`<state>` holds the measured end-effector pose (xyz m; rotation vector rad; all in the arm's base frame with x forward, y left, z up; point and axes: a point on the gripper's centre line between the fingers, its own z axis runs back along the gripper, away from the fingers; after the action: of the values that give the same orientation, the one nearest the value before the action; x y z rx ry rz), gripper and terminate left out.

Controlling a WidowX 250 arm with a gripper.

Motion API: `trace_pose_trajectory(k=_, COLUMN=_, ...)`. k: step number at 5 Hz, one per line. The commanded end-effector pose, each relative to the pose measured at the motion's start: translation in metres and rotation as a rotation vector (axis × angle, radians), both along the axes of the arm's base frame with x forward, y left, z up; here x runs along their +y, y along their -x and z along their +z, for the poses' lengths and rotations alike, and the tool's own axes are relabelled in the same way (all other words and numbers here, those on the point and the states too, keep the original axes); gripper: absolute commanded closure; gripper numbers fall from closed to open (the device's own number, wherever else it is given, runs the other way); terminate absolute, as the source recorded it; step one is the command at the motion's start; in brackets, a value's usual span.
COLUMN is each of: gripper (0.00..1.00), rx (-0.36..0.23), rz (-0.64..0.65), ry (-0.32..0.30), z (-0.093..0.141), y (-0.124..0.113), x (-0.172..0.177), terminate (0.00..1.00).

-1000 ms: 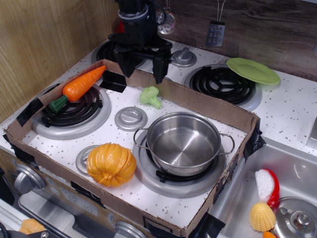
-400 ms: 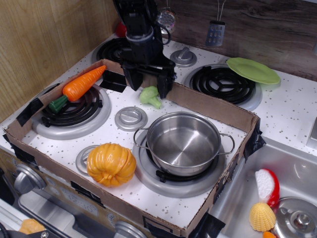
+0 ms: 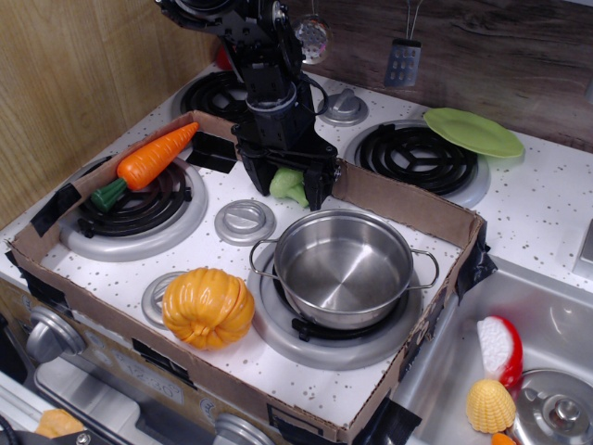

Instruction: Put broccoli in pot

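Observation:
The broccoli (image 3: 289, 184), a small light-green toy floret, lies on the speckled stove top just behind the pot. My black gripper (image 3: 285, 186) has come down over it with its fingers open, one on each side of the floret; I cannot tell whether they touch it. The shiny steel pot (image 3: 343, 266) with two wire handles stands empty on the front right burner, just in front and to the right of the gripper.
A cardboard wall (image 3: 408, 206) frames the stove top. An orange pumpkin (image 3: 208, 307) sits front left, a carrot (image 3: 148, 161) on the left burner, a grey knob disc (image 3: 245, 221) beside the pot. A green plate (image 3: 473, 132) lies back right. A sink (image 3: 519, 371) holds toys at right.
My gripper has moved down to straddle the broccoli. The broccoli has shifted slightly right; the pot has not moved.

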<state>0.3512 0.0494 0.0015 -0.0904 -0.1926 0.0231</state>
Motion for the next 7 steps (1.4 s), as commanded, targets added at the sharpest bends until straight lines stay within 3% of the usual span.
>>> trace_pose_trajectory(k=1, gripper=1.00, rx=-0.031, rz=-0.013, ry=-0.036, z=0.018, y=-0.005, x=-0.001, terminate=0.00)
trace_pose_trajectory(k=2, gripper=1.00, rx=-0.021, rz=0.008, ry=-0.029, z=0.023, y=-0.003, x=-0.001, terminate=0.00)
trace_pose_trajectory(k=4, gripper=1.00, rx=-0.064, rz=0.069, ry=-0.055, z=0.079, y=0.004, x=-0.010, terminate=0.00)
trace_pose_trajectory(k=5, gripper=1.00, rx=-0.098, rz=0.117, ry=-0.081, z=0.097, y=0.011, x=-0.012, terminate=0.00)
trace_pose_trajectory(k=7, gripper=1.00, rx=-0.136, rz=0.202, ry=-0.072, z=0.114, y=0.038, x=-0.036, terminate=0.00)
